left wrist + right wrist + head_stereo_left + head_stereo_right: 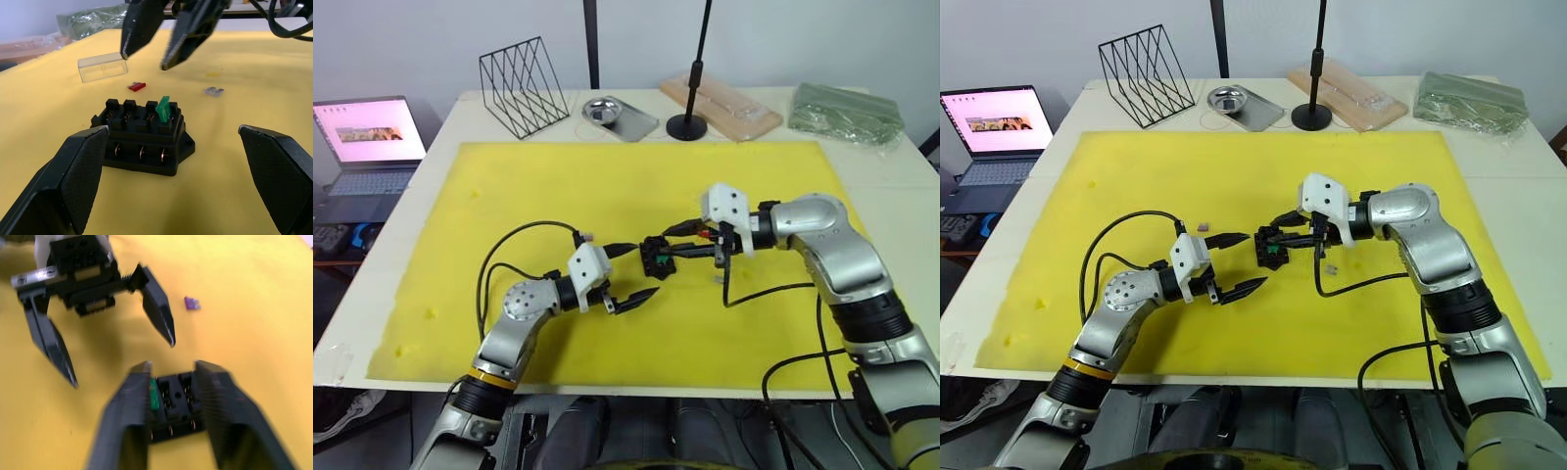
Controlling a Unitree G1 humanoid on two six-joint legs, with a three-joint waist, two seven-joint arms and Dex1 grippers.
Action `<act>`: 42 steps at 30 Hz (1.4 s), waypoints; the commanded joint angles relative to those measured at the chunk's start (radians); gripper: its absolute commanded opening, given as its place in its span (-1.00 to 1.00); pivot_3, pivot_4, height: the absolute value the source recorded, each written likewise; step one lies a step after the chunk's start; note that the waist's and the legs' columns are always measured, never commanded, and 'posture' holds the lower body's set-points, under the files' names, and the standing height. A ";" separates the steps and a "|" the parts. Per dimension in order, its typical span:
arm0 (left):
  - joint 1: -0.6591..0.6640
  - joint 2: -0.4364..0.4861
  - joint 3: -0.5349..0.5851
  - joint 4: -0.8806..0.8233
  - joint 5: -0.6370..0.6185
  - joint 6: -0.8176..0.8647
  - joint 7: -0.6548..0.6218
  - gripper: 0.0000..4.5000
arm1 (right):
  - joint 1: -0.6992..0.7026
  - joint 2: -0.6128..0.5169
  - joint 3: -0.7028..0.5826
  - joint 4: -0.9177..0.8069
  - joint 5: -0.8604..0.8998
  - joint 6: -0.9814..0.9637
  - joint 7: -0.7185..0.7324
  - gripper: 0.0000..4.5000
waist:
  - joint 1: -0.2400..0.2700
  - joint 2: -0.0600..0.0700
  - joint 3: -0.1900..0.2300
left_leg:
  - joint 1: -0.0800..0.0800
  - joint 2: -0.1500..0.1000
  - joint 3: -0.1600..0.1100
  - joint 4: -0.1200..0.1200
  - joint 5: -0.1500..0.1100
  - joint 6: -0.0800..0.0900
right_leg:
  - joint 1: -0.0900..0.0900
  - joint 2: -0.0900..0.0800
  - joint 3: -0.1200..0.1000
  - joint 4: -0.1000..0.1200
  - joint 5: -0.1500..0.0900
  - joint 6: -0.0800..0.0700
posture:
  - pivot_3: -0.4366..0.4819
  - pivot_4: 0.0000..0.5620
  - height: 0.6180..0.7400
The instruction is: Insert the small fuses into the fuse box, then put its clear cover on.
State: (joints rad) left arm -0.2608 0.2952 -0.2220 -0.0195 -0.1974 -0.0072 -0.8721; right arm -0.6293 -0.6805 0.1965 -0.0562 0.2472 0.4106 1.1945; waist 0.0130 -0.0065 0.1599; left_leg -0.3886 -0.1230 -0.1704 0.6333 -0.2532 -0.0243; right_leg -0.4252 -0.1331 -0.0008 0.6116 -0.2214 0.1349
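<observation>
Between my two pincers the fuse box point(142, 139) is sitting with one green fuse point(164, 108) standing in a slot — the others look empty. My left pincer point(631, 273) is gaping wide, holding nothing; my right pincer point(668, 242) is hovering part-open just above the box. Beyond it are lying the red fuse point(137, 86), a grey fuse point(213, 91) and the clear cover point(102, 67) — all waiting.

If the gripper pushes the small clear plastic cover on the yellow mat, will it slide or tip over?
The clear rectangular plastic cover lies low and flat on the yellow mat, so it would probably slide, not tip. It looks thin and hollow, likely light, and its smooth walls may slip.
</observation>
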 commanded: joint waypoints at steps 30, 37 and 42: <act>-0.011 0.009 -0.003 -0.017 -0.001 -0.015 0.002 1.00 | 0.109 -0.002 0.072 0.019 -0.129 -0.123 -0.060 -0.98 | -0.001 0.001 -0.003 | 0.003 0.000 0.001 0.000 0.000 0.000 | 0.002 0.000 0.001 0.001 0.000 0.000 | -0.05 -0.47 1.00; -0.018 0.006 -0.004 -0.006 -0.004 -0.015 -0.004 1.00 | 0.093 0.030 -0.017 -0.028 -0.013 -0.072 -0.069 -0.98 | -0.001 0.001 -0.003 | 0.003 0.000 0.001 0.000 0.000 0.000 | 0.002 0.000 0.001 0.001 0.000 0.000 | -0.05 -0.47 1.00; -0.022 0.004 -0.004 0.000 -0.004 -0.018 -0.006 1.00 | 0.090 0.023 -0.043 -0.048 0.040 -0.031 -0.055 -0.98 | -0.001 0.001 -0.003 | 0.003 0.000 0.001 0.000 0.000 0.000 | 0.002 0.000 0.001 0.001 0.000 0.000 | -0.05 -0.47 1.00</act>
State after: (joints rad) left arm -0.2708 0.3018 -0.2225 -0.0105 -0.1966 -0.0084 -0.8748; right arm -0.5226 -0.6529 0.1863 -0.0574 0.2552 0.3736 1.1328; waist 0.0122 -0.0059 0.1565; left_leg -0.3852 -0.1230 -0.1698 0.6330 -0.2533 -0.0243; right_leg -0.4229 -0.1330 0.0001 0.6122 -0.2214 0.1349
